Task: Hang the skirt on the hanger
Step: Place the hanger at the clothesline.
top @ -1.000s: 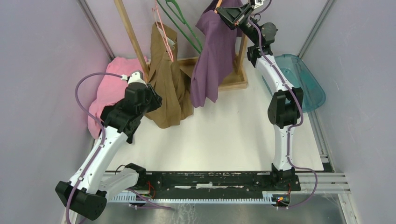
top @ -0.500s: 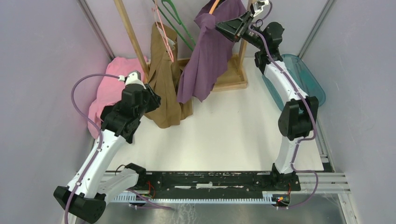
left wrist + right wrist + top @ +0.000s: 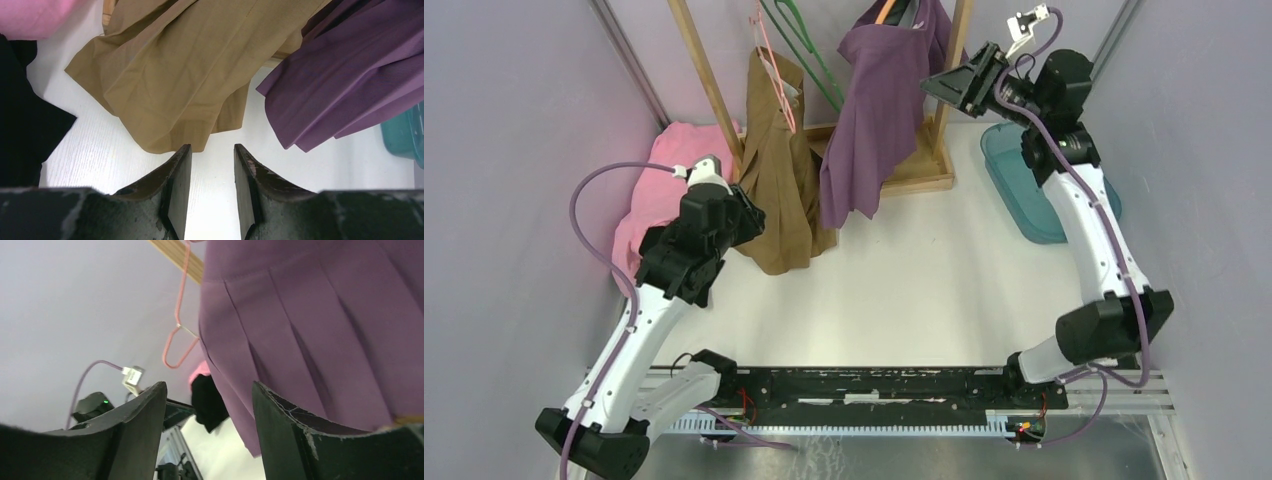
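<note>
The left gripper [image 3: 212,147] sits low by the hem of the tan skirt [image 3: 779,190], jaws partly apart on nothing. The purple skirt [image 3: 869,120] hangs long-axis down from the wooden rack [image 3: 951,60], just left of the right gripper [image 3: 208,384], the nearer one, whose jaws stand wide and empty. The orange hanger [image 3: 886,12] is cropped at the frame's top, so I can't judge the waistband's seating.

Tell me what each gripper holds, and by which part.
Nothing is held. The right gripper is open near the purple skirt, the left gripper open above the table by the brown skirt; neither has anything between its fingers.
</note>
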